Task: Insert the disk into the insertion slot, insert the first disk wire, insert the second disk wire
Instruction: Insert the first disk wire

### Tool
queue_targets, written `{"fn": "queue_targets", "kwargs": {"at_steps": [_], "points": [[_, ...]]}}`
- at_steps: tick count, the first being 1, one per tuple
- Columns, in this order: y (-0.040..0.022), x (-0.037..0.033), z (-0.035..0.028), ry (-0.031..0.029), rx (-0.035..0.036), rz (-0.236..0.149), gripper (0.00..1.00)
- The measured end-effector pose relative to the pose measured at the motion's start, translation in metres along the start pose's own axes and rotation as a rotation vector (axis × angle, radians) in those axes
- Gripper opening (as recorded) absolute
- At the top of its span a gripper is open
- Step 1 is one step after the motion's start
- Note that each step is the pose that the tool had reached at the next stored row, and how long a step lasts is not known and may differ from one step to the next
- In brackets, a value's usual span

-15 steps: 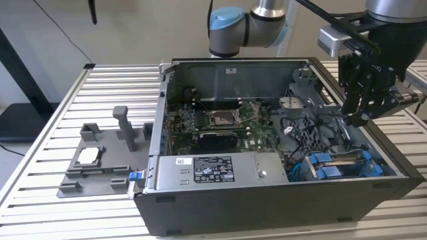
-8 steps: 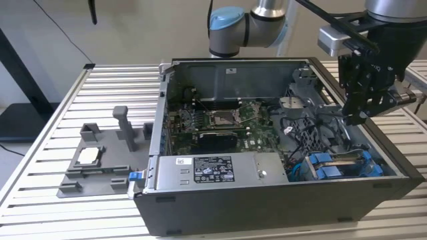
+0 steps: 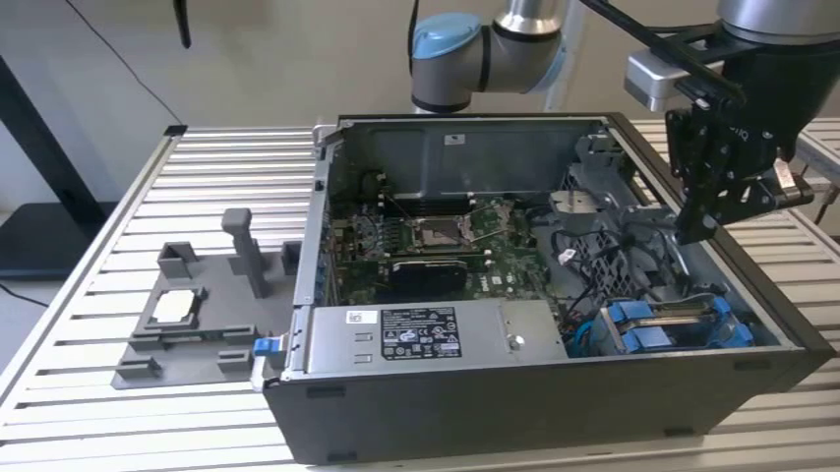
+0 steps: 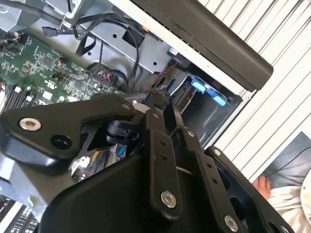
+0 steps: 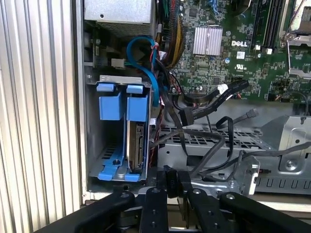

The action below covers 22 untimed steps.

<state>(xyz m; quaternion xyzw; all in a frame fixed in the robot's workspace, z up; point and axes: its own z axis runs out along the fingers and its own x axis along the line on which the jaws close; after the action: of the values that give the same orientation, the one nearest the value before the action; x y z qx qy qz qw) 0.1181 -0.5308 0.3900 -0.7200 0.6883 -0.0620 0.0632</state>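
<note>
The disk stands on edge in its blue carrier inside the drive bay at the case's corner, beside a second blue carrier. In the exterior view the disk lies low in the case at that view's right. My gripper hangs above the case's right side, higher than the bay and apart from the disk. Its fingers look shut in both wrist views, with nothing visible between them. Loose black wires with connectors drape over the metal cage beside the bay.
The open computer case sits on a slatted metal table. Inside are the motherboard and power supply. A grey fixture stands at the exterior view's left. A blue cable loops above the bay. A person's hand is nearby.
</note>
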Motion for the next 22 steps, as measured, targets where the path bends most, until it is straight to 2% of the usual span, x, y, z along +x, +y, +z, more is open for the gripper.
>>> {"fn": "queue_targets", "kwargs": {"at_steps": [1,14,16,22], "points": [[0.0,0.0,0.0,0.0,0.0,0.0,0.19],[-0.0003,-0.0002,0.0001,0.0,-0.0013,0.0,0.19],[-0.0022,0.0001,0.0004,-0.0004,-0.0113,0.0,0.19],[-0.0106,0.0031,0.0021,-0.0027,-0.0605,0.0,0.19]]}}
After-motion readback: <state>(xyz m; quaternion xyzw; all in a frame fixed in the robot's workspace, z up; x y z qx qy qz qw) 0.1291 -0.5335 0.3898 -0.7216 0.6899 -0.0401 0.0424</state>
